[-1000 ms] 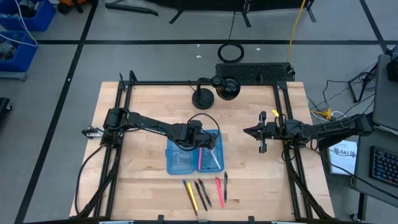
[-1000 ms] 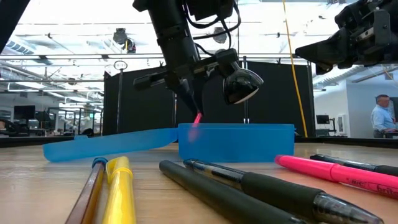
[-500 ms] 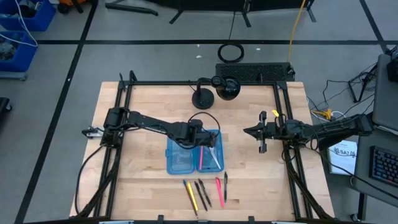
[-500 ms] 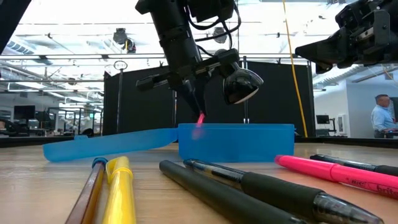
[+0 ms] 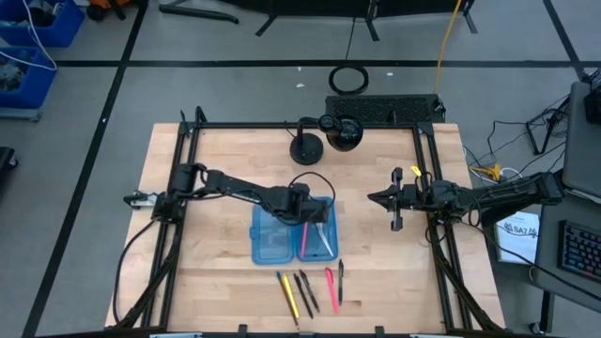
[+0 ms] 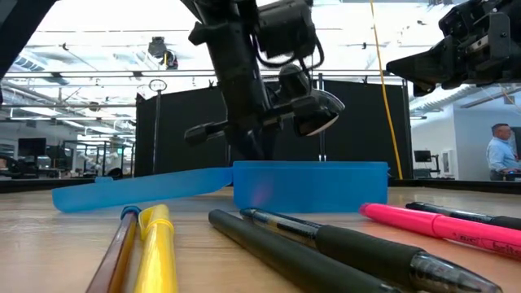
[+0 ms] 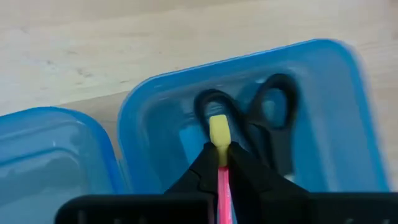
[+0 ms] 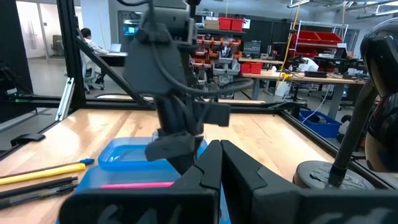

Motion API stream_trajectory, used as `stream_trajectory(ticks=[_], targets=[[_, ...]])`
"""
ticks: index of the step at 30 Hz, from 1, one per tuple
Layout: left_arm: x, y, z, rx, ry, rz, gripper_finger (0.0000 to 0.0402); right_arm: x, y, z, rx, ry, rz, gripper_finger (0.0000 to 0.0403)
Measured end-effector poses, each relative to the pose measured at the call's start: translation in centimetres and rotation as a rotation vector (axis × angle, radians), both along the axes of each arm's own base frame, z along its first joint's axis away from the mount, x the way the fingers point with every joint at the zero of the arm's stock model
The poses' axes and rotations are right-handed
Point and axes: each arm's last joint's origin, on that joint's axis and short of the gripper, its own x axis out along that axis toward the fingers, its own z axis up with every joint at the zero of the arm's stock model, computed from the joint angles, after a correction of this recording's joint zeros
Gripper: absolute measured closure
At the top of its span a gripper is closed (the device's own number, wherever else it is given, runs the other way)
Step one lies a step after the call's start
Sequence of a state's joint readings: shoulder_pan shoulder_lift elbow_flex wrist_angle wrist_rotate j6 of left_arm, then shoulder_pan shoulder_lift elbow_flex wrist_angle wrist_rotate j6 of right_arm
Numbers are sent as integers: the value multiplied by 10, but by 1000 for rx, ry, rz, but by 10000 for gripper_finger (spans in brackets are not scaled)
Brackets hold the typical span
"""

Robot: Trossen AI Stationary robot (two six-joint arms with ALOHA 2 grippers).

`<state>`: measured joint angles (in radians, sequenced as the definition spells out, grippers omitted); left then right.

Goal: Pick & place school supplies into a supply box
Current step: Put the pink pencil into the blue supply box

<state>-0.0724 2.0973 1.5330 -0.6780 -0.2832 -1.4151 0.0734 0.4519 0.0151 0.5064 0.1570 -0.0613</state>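
The supply box (image 5: 268, 246) lies open mid-table as two translucent blue halves. My left gripper (image 5: 303, 217) reaches down into its right half (image 7: 348, 118), shut on a pink pen (image 5: 302, 240) with a yellow end. Black-handled scissors (image 7: 273, 121) lie in that same half, under the pen's yellow end. In the low view the box wall (image 6: 326, 187) hides the fingertips. Several more pens and pencils (image 5: 310, 289) lie side by side on the wood near the front edge. My right gripper (image 5: 392, 202) hangs shut above the table's right side, touching nothing. My left gripper pinches the pink pen between its two fingers, just behind the yellow end (image 7: 219, 132), which sticks out past them. The fingers slant down from the table's left and lie across the pen. The pink shaft (image 8: 137, 184) runs about level toward the near edge, low inside the box; whether it rests on the bottom I cannot tell.
A black round-based desk lamp stands near the table's far edge. In the low view a yellow pencil (image 6: 159, 244), black pens (image 6: 326, 244) and a pink pen (image 6: 440, 228) lie in the foreground. A black frame rims the table.
My left gripper has gone down into the box's right half with the pink pen, still shut on it. The pen's pink tip, which showed above the box rim, has sunk behind the blue wall.
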Motion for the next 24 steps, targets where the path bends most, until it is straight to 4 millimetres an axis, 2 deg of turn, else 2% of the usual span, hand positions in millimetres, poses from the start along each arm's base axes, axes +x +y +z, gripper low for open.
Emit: stream_trajectory(ticks=[9,19,24], targets=[[2,5,-4,25,-1,13,375,0,0,0,-3,2,0,403],[8,2,1,38,-67,-50,286,0,0,-1,30,3,3,403],[10,-3,8,50,-92,-73,258,0,0,-1,36,8,4,403]])
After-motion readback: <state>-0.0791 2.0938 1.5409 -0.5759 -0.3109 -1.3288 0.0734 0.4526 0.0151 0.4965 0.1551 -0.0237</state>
